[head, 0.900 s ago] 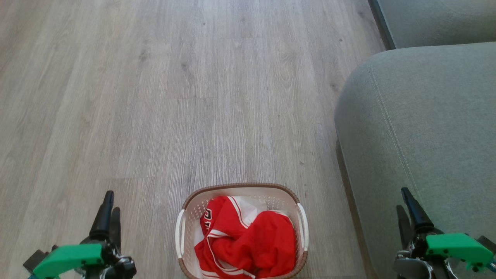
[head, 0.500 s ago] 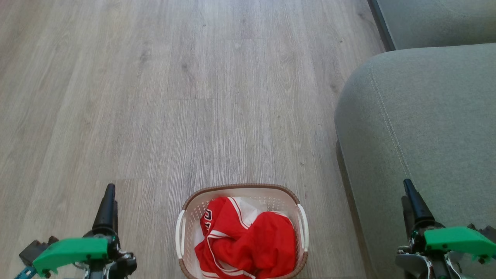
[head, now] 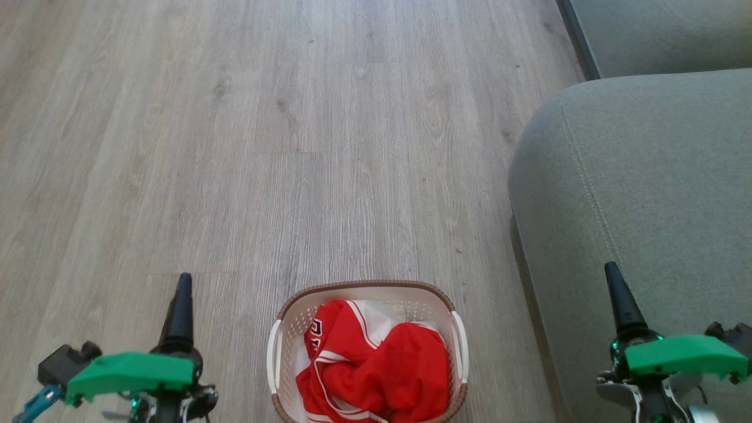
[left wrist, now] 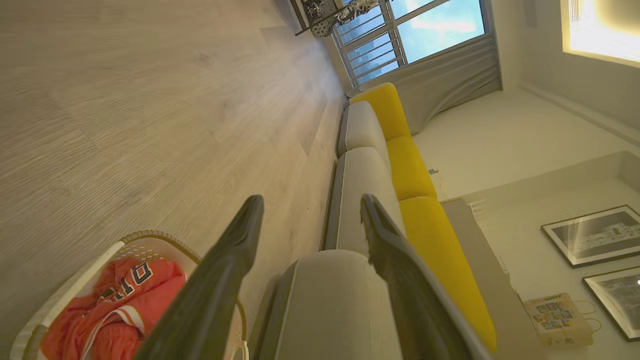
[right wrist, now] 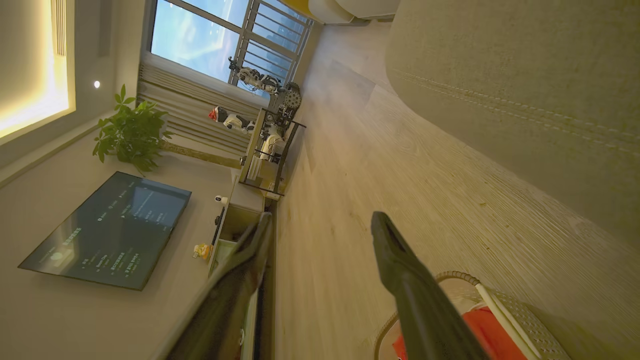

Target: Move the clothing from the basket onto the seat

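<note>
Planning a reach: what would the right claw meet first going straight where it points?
Likely just the pale wood-plank floor, some way ahead: the open right claw frames bare boards, with the grey-green fabric seat cushion off to the side. Depth unclear.

The left gripper (left wrist: 311,202), fingers (left wrist: 225,275) wide apart, hangs near the basket (left wrist: 142,245) of red clothing (left wrist: 125,292) beside the seat (left wrist: 330,305).

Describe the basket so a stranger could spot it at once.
Start at the big grey-green seat on the right of the head view; on the wood floor just left of it stands the basket. It is small, cream and perforated, with a brown rim and white handles, and alone holds red clothing.
</note>
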Controlling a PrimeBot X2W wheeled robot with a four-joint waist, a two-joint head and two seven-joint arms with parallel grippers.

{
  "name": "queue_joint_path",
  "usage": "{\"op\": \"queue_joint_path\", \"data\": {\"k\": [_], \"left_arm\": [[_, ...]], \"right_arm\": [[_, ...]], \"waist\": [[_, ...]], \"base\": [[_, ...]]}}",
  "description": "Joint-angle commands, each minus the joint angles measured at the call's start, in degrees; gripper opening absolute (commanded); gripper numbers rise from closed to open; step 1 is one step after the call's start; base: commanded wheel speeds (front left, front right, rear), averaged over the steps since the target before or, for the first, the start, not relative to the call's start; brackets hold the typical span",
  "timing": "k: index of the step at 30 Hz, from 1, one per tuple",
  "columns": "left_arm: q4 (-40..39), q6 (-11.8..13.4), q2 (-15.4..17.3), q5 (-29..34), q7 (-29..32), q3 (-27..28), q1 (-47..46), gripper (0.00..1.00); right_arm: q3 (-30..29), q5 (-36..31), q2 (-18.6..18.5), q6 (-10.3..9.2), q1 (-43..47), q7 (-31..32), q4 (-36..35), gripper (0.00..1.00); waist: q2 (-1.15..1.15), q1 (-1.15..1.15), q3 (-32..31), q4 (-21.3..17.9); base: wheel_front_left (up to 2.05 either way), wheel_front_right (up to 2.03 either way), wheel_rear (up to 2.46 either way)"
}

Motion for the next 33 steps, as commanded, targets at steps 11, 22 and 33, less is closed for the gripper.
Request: {"op": "queue_joint_path", "data": {"k": [11,22,33], "left_arm": [[-4.5,1.6,0.7,12.0,-2.3,-1.7,-0.2,1.0],[-5.3,2.9,0.8,21.9,-4.1,-3.3,1.1,1.0],[-6.3,4.4,1.0,29.4,-5.8,-4.4,2.0,1.0]], "right_arm": [[2.6,-10.8,-0.5,0.0,-0.8,-2.5,-3.7,1.0],[4.1,-19.9,-0.6,0.0,-0.2,-4.3,-4.5,1.0],[5.4,-27.5,-0.6,-0.01,0.0,-6.0,-4.7,1.0]], "waist": [[0.0,0.0,-0.2,0.0],[0.0,0.0,-0.5,0.0],[0.0,0.0,-0.8,0.0]], "base": [[0.0,0.0,0.0],[0.0,0.0,0.0],[0.0,0.0,0.0]]}}
